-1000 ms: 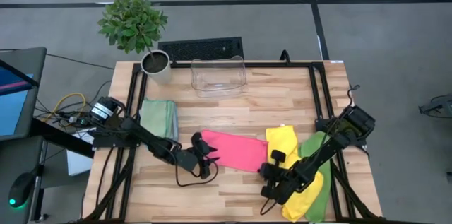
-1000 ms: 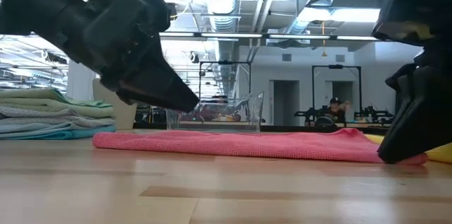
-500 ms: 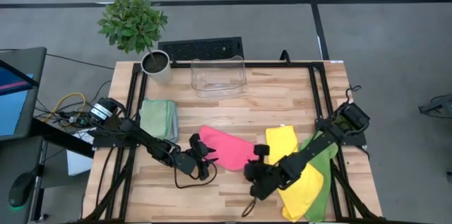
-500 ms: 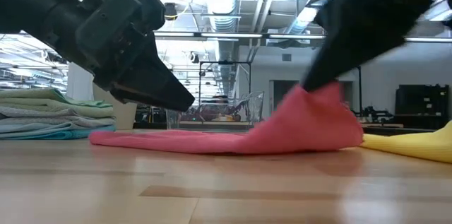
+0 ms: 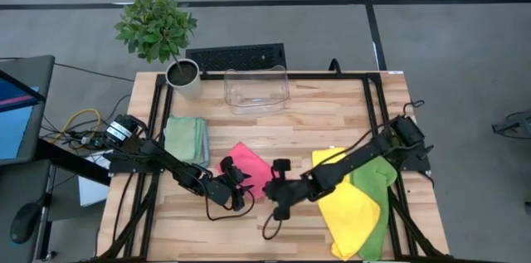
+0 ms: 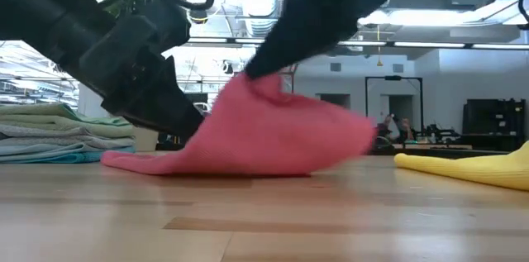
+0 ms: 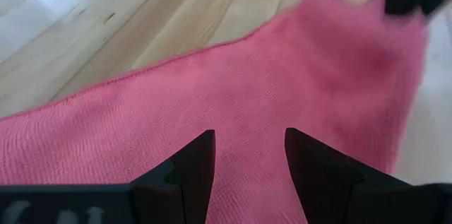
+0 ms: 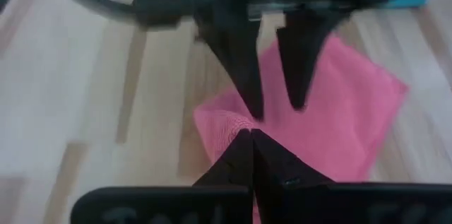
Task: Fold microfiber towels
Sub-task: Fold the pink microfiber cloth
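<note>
My right pincer (image 5: 275, 190) grips the pink towel (image 5: 247, 166) by a corner raised off the table (image 5: 290, 126), mid-table; my left pincer (image 5: 241, 190), fingers parted, hovers just above its left part.

My right pincer (image 5: 267, 188) has swept across the worktop toward my left arm, dragging one edge of the pink towel (image 5: 246, 166) with it. A second ago that towel lay stretched out flat in a long strip; now its right part is lifted and carried over the left part, so it is bunched into a much shorter, doubled shape beside my left pincer (image 5: 238, 187).
</note>
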